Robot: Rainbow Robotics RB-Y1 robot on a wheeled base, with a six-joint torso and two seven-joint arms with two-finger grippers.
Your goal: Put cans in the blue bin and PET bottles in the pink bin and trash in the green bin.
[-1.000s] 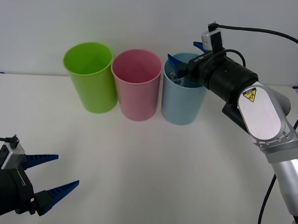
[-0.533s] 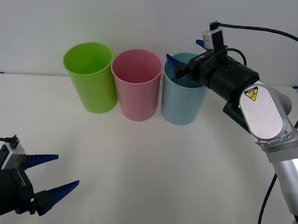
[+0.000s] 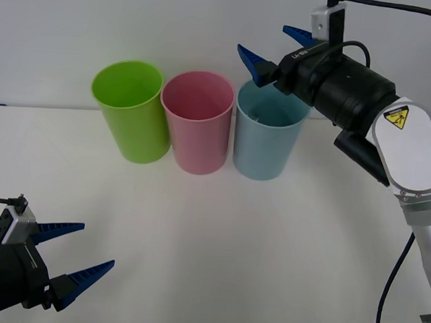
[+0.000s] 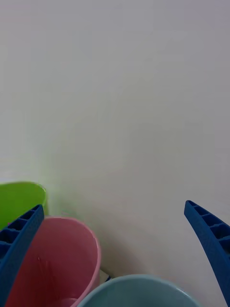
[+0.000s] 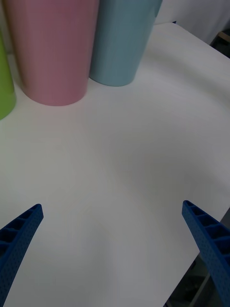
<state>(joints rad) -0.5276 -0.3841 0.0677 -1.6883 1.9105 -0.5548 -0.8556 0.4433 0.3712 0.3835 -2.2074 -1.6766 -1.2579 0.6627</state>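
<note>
One open right hand (image 3: 276,47) above blue bin (image 3: 265,142).

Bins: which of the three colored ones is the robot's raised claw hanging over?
The blue bin, the one at the right end of the row. The open right end effector hovers just above its rim; the pink bin and green bin stand farther left.

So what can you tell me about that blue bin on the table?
The blue bin is a tall, round, light-blue plastic cup shape, wider at the rim, standing upright on the white table. It's rightmost in a row, close beside the pink bin. The right claw hangs open above its rim, touching nothing.
</note>
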